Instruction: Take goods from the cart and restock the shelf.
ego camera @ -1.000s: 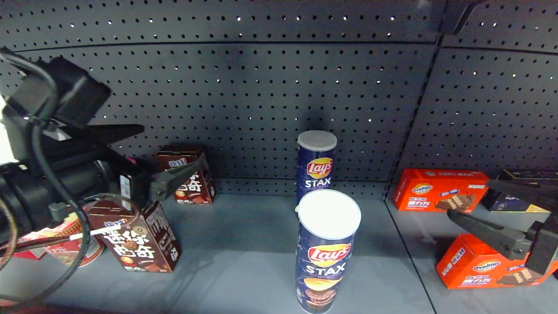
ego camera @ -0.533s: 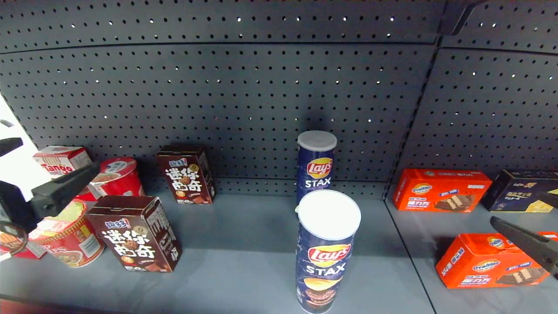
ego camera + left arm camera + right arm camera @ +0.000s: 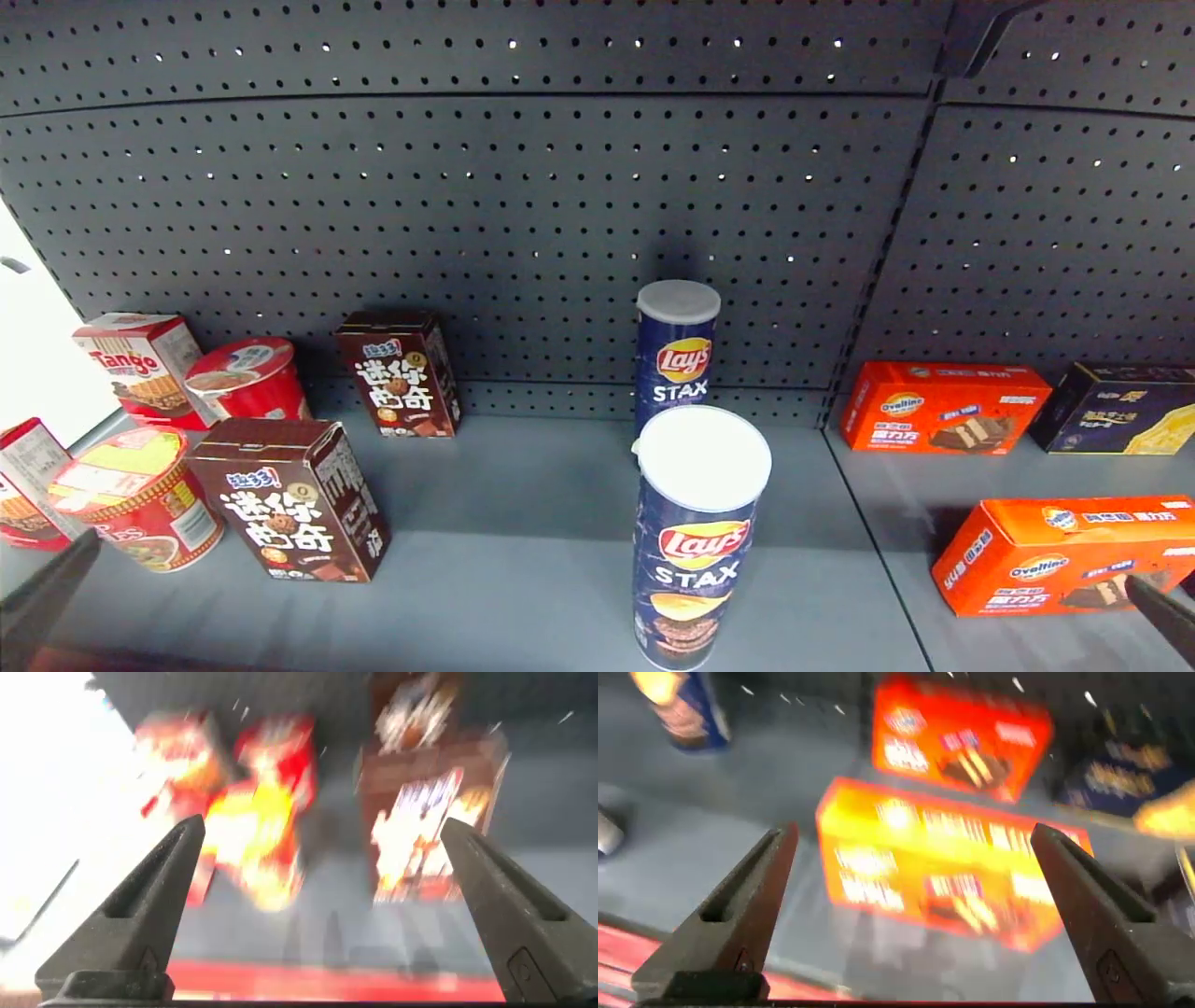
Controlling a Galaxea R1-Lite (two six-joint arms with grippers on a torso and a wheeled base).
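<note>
Both jaws are spread and empty: the left gripper [image 3: 322, 829] faces the front brown box [image 3: 289, 499], the right gripper [image 3: 915, 833] the front orange box [image 3: 1055, 551] (long side across the jaws). The shelf [image 3: 523, 485] lies ahead of both, so fetching more stock likely means turning away.

The front can [image 3: 702, 551] and back can [image 3: 677, 359] each bear a round logo over white lettering. Large white characters cover the near brown box [image 3: 289, 504].

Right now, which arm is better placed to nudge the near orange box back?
Right. The right gripper, open, faces the near orange box; the left gripper faces the noodle cups instead.
</note>
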